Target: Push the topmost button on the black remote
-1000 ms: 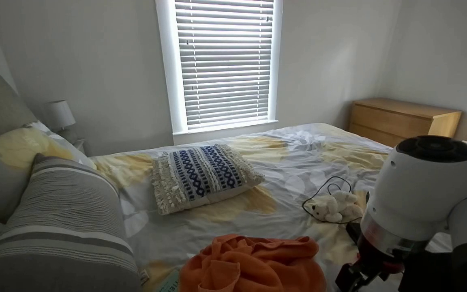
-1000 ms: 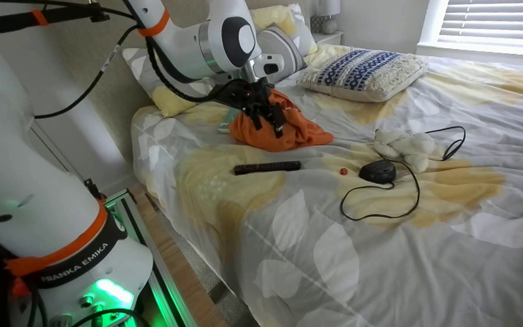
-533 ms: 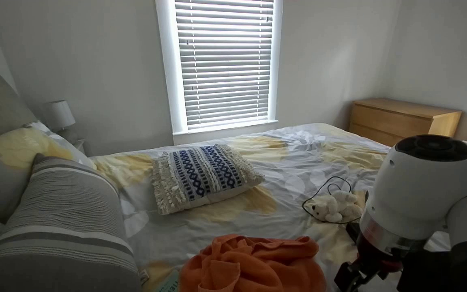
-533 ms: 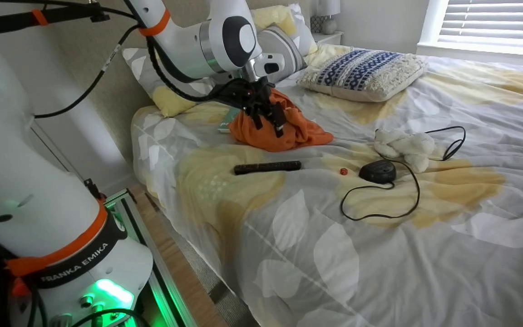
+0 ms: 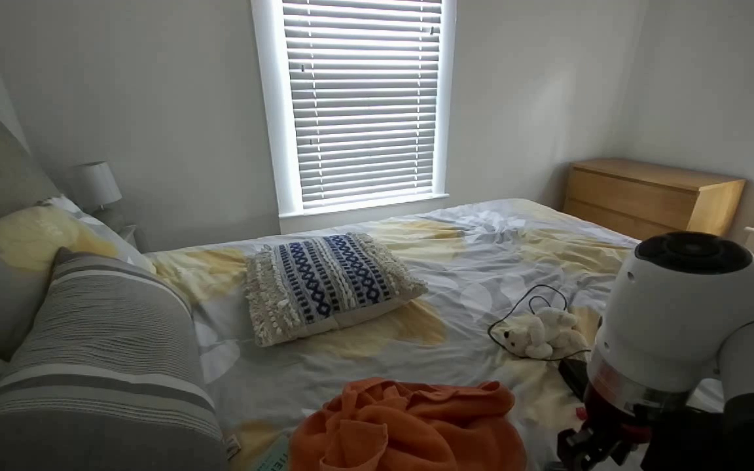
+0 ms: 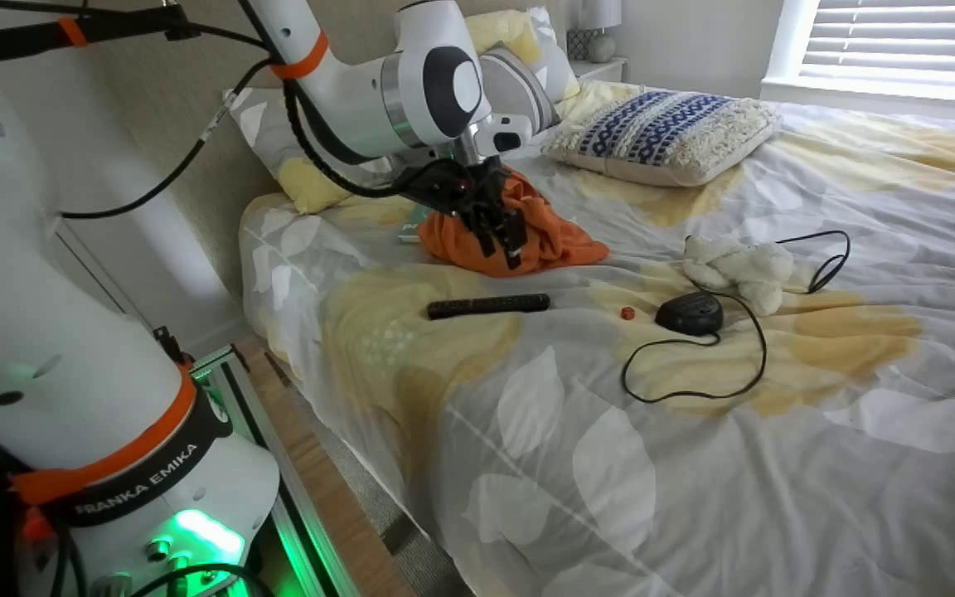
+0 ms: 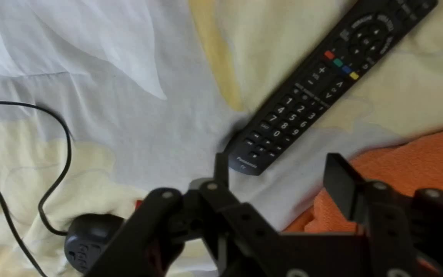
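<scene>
The black remote (image 6: 488, 306) lies flat on the bed in an exterior view. In the wrist view the remote (image 7: 300, 102) runs diagonally, its Panasonic end nearest the fingers; its far top end is cut off by the upper edge, so the topmost button is out of view. My gripper (image 7: 277, 165) is open, with nothing between its fingers. In an exterior view the gripper (image 6: 501, 250) hangs above the bed beside the orange cloth, beyond the remote and apart from it. The gripper (image 5: 588, 450) also shows at the bottom right of an exterior view, where the remote is hidden.
An orange cloth (image 6: 556, 236) lies heaped behind the gripper. A small red object (image 6: 627, 313), a black corded device (image 6: 690, 314) and a white plush bear (image 6: 739, 265) lie right of the remote. A patterned cushion (image 6: 664, 133) lies farther back.
The arm and open gripper have moved slightly down and to the right in both exterior views, mostly in the last half second. The remote and other objects have not moved.
</scene>
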You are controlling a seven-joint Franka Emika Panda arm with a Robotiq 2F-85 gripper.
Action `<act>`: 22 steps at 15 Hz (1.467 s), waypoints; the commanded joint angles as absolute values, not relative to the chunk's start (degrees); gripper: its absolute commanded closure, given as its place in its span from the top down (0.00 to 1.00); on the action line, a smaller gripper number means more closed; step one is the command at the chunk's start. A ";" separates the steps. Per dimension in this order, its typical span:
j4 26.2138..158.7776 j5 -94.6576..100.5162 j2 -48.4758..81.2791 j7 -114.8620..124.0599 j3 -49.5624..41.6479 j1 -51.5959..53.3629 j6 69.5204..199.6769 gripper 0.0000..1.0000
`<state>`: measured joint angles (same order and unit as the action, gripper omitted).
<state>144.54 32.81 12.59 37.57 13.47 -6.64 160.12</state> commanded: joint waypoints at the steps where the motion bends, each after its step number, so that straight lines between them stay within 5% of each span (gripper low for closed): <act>1: 141.78 38.66 16.21 44.35 9.69 -4.85 160.29 0.36; 6: 137.99 46.32 19.57 54.26 5.99 -0.99 159.56 0.01; 22: 127.16 48.41 31.67 68.32 0.21 8.56 153.26 0.00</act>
